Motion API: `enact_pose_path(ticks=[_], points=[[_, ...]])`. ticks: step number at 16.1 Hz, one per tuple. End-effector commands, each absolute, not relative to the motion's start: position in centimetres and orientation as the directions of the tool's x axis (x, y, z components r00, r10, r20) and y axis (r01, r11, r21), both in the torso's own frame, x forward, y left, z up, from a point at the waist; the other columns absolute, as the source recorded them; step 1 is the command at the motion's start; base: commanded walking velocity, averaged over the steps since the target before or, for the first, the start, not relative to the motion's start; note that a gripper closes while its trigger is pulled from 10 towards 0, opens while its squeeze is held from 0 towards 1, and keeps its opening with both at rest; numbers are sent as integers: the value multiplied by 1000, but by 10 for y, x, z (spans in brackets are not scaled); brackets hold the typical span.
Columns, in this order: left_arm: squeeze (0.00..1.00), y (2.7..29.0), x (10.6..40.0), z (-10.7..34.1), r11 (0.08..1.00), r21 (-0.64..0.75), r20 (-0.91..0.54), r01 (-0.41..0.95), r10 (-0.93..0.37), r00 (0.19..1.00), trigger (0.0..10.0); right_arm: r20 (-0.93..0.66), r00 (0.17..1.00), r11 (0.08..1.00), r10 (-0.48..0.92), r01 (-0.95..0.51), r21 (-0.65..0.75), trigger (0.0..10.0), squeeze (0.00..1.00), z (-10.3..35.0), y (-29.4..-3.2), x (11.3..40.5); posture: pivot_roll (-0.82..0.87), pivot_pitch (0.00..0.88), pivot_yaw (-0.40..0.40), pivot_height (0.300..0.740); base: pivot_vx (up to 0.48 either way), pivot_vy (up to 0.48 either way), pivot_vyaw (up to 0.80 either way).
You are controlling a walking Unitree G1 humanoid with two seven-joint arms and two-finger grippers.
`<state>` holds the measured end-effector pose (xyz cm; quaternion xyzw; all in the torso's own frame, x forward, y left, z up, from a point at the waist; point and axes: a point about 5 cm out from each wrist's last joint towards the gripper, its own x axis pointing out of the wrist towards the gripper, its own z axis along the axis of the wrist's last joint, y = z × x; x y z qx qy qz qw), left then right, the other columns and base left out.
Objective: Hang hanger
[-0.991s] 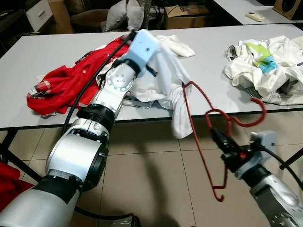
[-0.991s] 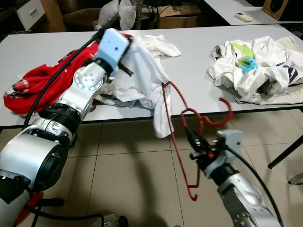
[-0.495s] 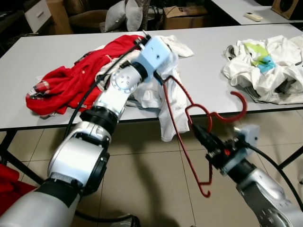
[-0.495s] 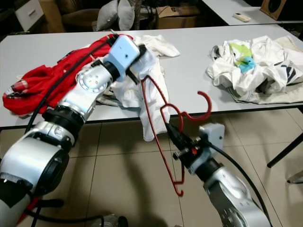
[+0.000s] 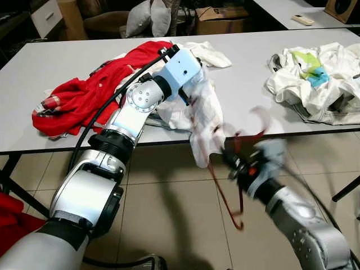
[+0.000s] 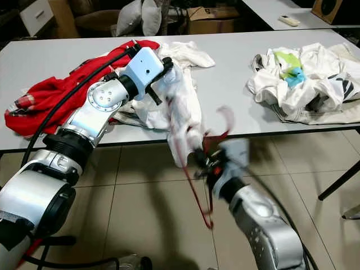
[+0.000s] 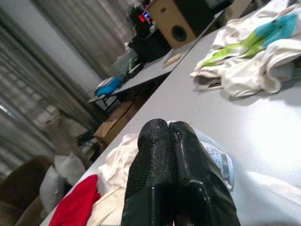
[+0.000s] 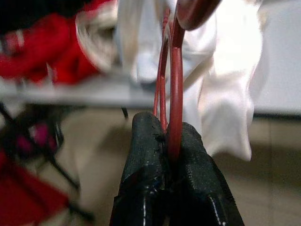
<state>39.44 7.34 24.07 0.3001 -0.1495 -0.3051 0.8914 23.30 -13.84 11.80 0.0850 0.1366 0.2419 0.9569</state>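
We see the right gripper (image 8: 165, 141) pinching the thin red wire hanger (image 8: 175, 80) (blurred) by the grey table (image 5: 247, 73) edge, against the white garment (image 5: 203, 112) clamped in the left gripper (image 7: 171, 146), fingers pressed together.

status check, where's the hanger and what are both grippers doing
Right gripper shut on red hanger, below table edge. Left gripper shut on white garment hanging off table. Hanger at garment, blurred; insertion unclear.

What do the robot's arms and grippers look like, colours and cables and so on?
Both arms are silver metal with round jointed segments and black bands. A pale blue box sits at the left wrist, with black cable along the arm. The left gripper and right gripper each have two textured black fingers.
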Motion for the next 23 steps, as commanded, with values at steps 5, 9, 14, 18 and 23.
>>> enact_pose_path(ticks=[5,9,14,18,23], points=[[0,99,406,221,871,271,76,410,-444,893,0,-160,851,864,500,-476,164,10000,0,142,-164,204,-65,28,86,740,0,0,0],[0,99,407,214,918,196,79,345,-365,928,0,-182,764,785,619,-597,167,10000,0,149,-155,180,-75,26,79,740,0,0,0],[0,84,400,207,900,38,95,433,-435,895,0,-129,914,919,385,-365,152,10000,0,148,-160,199,-80,23,82,740,0,0,0],[0,92,381,187,904,-26,98,426,-422,901,10000,-100,980,972,172,-152,181,10000,0,147,-161,207,-72,25,74,740,0,0,0],[0,107,343,169,932,85,163,353,-363,917,10000,-73,986,984,148,-140,109,10000,0,148,-145,223,-57,18,44,740,67,0,0]])
